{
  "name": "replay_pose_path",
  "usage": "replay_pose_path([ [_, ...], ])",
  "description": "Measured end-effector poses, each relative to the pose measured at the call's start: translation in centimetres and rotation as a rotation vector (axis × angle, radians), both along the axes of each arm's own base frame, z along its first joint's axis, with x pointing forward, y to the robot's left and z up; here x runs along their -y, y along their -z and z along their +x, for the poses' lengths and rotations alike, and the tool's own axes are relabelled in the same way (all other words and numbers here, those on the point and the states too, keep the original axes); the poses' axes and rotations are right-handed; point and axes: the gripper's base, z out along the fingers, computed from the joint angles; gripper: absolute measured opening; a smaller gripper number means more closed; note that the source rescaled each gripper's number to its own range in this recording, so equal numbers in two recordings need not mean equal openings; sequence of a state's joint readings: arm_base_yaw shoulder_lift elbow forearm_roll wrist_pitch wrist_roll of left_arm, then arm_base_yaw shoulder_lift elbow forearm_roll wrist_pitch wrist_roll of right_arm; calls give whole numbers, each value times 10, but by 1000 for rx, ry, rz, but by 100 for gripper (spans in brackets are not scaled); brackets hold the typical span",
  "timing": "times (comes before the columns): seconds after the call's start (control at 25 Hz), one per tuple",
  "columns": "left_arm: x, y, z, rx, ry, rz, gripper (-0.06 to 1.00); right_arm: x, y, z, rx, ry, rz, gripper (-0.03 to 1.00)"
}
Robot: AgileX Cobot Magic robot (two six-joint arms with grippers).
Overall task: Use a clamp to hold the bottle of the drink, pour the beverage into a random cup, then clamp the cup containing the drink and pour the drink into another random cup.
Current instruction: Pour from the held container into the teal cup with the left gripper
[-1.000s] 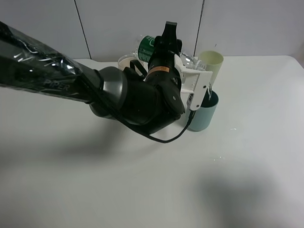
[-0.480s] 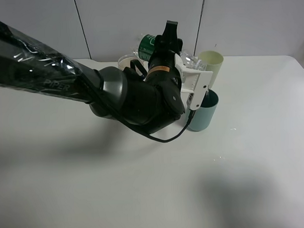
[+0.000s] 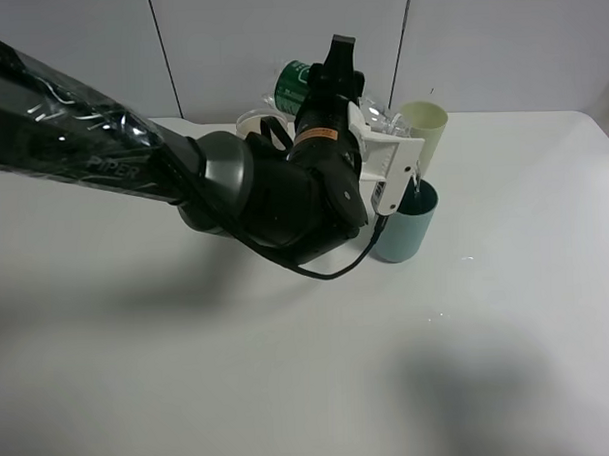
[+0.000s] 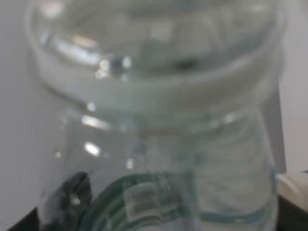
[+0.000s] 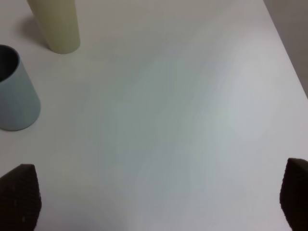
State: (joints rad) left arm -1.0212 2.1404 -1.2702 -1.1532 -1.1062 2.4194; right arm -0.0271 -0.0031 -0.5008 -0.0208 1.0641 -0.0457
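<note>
Though crowded at the back by the wall, leaves wide open table (image 3: 508,311) in front and to the right. Clamps the bottle (image 3: 298,85) hard in the left gripper (image 3: 387,150), neck tipped down over the blue cup (image 3: 407,229), just before the cream cup (image 3: 426,124). Holds the right gripper (image 5: 156,197) spread wide, grasping nothing, over bare table near its right edge. Reads "PIPER" on the left arm (image 3: 81,136). Shows a green label with barcode on the bottle, wording too blurred to read.

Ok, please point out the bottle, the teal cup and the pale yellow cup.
bottle (image 4: 159,144), left wrist view, clear body.
teal cup (image 3: 409,234), exterior high view, outer wall.
pale yellow cup (image 5: 54,24), right wrist view, side wall.
</note>
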Motion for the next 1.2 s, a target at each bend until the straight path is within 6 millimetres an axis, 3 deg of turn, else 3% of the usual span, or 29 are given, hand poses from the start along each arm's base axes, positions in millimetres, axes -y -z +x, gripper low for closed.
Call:
replay_pose_path([
  [1.2,-3,-7,1,73,-23,14,8,0,0,0,0,0,0,100],
])
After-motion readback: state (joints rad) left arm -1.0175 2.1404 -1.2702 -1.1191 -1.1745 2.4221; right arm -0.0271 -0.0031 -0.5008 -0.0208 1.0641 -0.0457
